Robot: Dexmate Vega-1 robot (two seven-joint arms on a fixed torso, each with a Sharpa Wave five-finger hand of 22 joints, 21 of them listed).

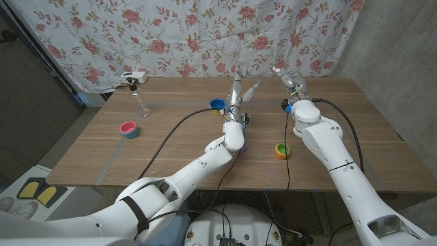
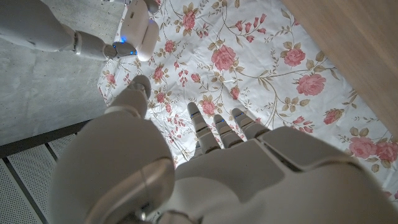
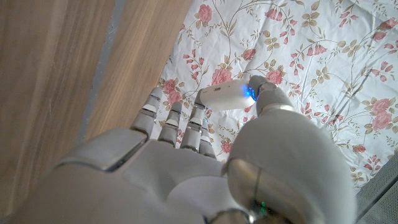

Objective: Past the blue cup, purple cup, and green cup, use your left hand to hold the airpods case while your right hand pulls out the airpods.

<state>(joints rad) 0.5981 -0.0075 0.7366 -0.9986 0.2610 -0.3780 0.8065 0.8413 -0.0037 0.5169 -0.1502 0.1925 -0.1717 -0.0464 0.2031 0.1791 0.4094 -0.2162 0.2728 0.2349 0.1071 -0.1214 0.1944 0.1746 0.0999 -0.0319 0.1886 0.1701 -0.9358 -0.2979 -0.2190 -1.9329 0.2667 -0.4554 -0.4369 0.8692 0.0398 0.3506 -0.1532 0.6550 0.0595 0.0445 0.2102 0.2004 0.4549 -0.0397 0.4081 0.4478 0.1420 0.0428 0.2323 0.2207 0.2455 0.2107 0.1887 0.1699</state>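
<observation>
A wooden table stands before a floral cloth that hangs across the back of the room; grey wall shows at the right and dark floor at the left. On the table lie a blue cup near the middle toward the back, a pink cup well to the left, and a green cup with an orange rim near the front beside the right arm. A clear small bottle stands left of the blue cup, and a white box sits at the back left edge. Something purple peeks from behind the left forearm; whether it is a cup cannot be told.

In the head view the left hand is raised above the table just right of the blue cup, fingers apart and pointing up toward the cloth. The right hand is raised near the back edge, close to the left.

The right wrist view shows what the head view does not: the right hand pinches the white airpods case between thumb and fingertips, a blue light glowing at the case's end by the thumb, with the cloth behind it. The left wrist view shows the left hand with fingers spread and nothing in it, and beyond it the right arm with the same blue light, seen against the cloth and grey wall.
</observation>
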